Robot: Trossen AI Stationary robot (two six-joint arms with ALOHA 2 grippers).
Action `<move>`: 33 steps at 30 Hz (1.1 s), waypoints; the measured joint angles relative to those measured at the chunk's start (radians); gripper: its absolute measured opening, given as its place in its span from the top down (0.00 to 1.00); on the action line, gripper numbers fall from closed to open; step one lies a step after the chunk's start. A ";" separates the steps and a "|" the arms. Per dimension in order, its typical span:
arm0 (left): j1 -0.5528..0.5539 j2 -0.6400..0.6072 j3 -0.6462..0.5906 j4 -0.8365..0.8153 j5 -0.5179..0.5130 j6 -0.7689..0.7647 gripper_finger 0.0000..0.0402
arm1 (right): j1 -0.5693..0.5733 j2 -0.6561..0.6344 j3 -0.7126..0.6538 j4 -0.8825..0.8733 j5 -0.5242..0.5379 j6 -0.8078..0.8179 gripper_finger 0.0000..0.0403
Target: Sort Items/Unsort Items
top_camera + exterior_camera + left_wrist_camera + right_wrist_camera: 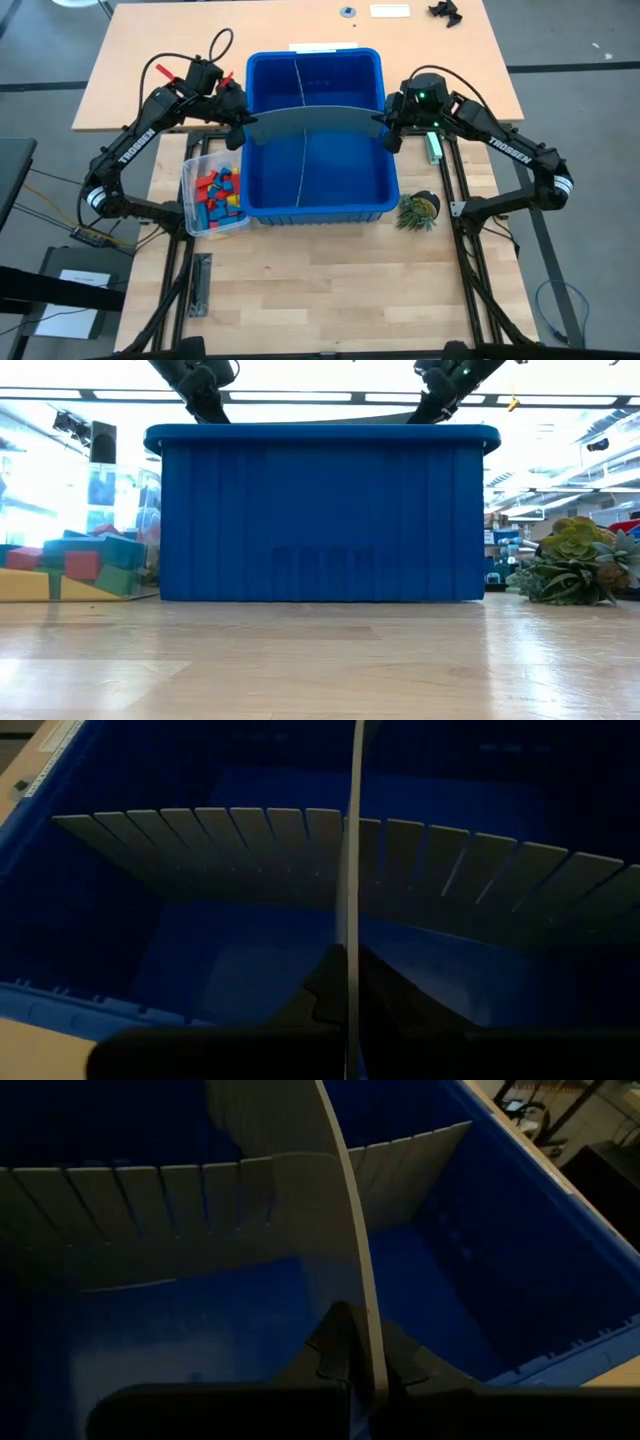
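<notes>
Both arms reach in over the blue bin [372, 196], which sits mid-table. The left gripper [238, 128] is at the bin's left rim and the right gripper [388, 125] at its right rim, and between them they hold a grey divider sheet [312, 122] that spans the bin from left to right and bows toward the far side. Each gripper's jaws are pressed together on an end of that sheet: in the left wrist view the sheet's thin edge [349, 920] runs straight up from between the dark fingers [312, 995], and in the right wrist view its curved edge [355, 1260] does the same from the fingers [335, 1345] there. A second slotted sheet [300, 130] stands in the bin running from far to near, crossing under the held one; both wrist views show its slots. The blocks [218, 195], red, blue, yellow and green, lie piled in a clear tub [190, 170] just left of the bin at its near corner, touching or almost touching its wall. In the low view they show at the left edge [70, 565] beside the bin's front wall [320, 520]. A small leafy plant [418, 211] sits near the bin's near right corner
</notes>
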 joint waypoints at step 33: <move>-0.002 0.002 0.000 -0.015 0.055 -0.001 0.96 | -0.035 0.010 0.003 -0.073 0.032 -0.197 0.98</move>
